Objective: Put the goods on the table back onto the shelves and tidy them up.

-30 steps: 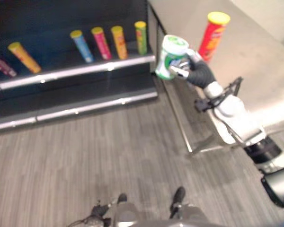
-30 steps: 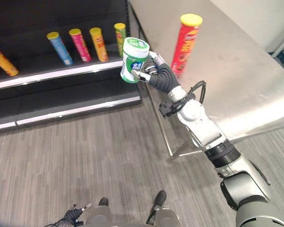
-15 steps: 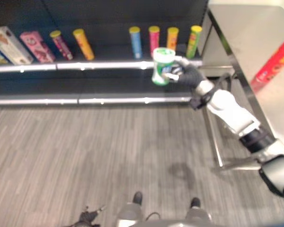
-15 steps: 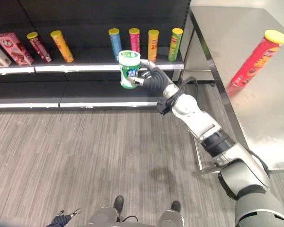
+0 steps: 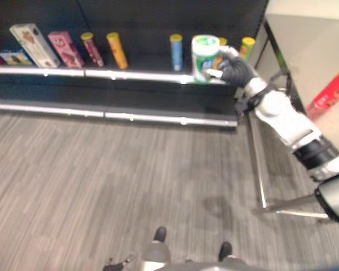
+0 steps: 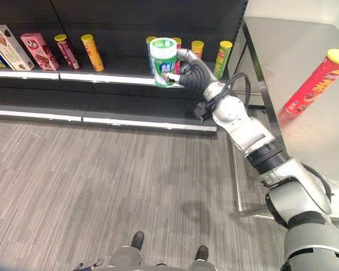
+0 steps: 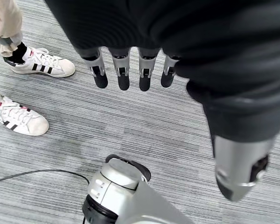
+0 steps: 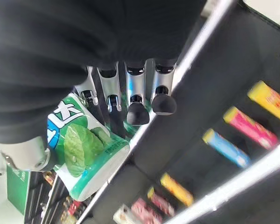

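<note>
My right hand (image 6: 193, 77) is shut on a green-and-white tub (image 6: 163, 61) with a pale green lid. It holds the tub upright just in front of the upper shelf (image 6: 118, 80), level with the row of tubes there. In the right wrist view the thumb and fingers (image 8: 136, 95) wrap the tub (image 8: 91, 156), with the shelf rows behind. A tall red tube with a yellow lid (image 6: 316, 82) stands on the steel table (image 6: 277, 45) at the right. My left hand (image 7: 130, 70) hangs open over the floor with straight fingers.
The black shelf carries several upright tubes, among them a yellow (image 6: 92, 52) and a green one (image 6: 222, 58), plus boxes (image 6: 33, 51) at the left. A lower shelf (image 6: 141, 110) lies below it. A person's white shoes (image 7: 42, 65) stand on the grey floor near my left hand.
The view has swung left and closer to the shelves. My right hand has carried the tub from beside the table up to the front of the upper shelf, still gripping it.
</note>
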{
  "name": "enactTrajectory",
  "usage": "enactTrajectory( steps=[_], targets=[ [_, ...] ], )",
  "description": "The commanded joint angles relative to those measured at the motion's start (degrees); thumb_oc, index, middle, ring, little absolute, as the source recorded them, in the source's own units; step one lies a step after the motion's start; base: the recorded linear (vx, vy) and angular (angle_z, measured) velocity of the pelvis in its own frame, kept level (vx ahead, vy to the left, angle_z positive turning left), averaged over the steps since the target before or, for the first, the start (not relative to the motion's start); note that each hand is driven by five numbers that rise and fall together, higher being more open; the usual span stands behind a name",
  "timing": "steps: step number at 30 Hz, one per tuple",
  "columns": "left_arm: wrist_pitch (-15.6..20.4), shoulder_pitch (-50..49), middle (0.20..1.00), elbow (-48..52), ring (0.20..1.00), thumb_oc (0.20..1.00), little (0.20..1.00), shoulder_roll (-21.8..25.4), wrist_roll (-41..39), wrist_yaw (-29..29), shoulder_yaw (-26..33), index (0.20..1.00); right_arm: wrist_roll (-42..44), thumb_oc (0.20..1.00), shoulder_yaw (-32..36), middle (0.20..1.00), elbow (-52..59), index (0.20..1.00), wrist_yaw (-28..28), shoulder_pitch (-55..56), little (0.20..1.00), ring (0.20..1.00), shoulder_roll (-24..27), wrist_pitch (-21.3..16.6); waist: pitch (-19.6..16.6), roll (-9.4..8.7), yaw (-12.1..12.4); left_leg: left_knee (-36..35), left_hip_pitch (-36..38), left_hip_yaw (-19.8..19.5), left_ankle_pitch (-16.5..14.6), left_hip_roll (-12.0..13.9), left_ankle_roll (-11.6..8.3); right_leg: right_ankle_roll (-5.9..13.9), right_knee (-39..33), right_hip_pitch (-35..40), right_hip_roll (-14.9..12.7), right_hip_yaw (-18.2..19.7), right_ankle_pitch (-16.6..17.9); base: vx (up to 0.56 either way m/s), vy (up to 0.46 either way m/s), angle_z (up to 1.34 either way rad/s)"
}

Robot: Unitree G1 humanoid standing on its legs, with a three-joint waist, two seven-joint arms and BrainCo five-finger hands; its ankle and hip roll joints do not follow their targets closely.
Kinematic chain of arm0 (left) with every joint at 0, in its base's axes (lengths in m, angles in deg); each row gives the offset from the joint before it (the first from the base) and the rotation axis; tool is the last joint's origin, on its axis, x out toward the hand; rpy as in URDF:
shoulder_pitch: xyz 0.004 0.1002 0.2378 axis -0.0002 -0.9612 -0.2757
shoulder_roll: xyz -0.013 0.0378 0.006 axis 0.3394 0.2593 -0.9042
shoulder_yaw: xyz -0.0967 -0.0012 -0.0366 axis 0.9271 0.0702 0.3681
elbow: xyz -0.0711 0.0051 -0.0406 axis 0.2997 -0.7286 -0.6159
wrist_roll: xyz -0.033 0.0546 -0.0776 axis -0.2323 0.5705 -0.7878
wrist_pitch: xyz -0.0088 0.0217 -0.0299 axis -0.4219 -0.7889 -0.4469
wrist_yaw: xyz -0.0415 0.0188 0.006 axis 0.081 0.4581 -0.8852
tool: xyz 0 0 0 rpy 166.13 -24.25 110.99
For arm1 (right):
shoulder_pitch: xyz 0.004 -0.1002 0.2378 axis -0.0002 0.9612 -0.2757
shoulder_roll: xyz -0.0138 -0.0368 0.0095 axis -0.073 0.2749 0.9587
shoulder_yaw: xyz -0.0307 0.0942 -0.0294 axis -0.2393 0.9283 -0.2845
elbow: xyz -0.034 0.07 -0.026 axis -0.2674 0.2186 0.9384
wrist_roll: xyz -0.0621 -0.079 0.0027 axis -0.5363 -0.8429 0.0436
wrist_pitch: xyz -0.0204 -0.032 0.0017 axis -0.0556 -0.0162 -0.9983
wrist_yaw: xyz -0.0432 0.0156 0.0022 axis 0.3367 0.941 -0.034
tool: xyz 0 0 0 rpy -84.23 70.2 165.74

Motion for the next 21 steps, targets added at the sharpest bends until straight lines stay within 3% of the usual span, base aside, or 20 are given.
enactTrajectory(
  steps=[1,11,21],
  targets=[
    [-0.1,0.0,1.0,5.7,1.0,1.0,1.0,1.0,2.9,0.2,-1.8,1.0,4.9,0.2,28.5,0.2,-0.8,0.2,8.2,27.6,0.2,0.2,8.7,-2.2,-1.3,-1.32,-3.4,2.2,-0.4,7.1,-6.0,0.6,-0.01,-1.33,3.8,-1.9,0.4,2.2,-8.6,-0.02,-0.073,0.01],
    [-0.1,0.1,1.0,4.9,1.0,1.0,1.0,1.5,3.9,1.1,-1.3,1.0,2.8,0.2,29.4,0.2,2.5,0.2,8.6,28.5,0.2,0.2,9.5,-2.8,-2.1,-1.29,-3.6,-0.8,2.4,8.8,-5.5,0.4,0.6,-0.67,3.8,-1.5,-0.3,2.9,-8.1,0.02,0.031,0.02],
    [-0.2,0.8,1.0,5.6,1.0,1.0,1.0,0.9,3.9,1.0,-1.9,1.0,-1.5,0.2,30.3,0.2,9.2,0.2,9.8,28.1,0.2,0.2,12.5,-4.2,-2.2,-1.9,-3.4,-0.6,2.8,7.3,-5.1,1.8,-0.25,-1.86,5.2,-0.9,1.1,2.7,-10.2,0.04,-0.05,0.03]
  ],
)
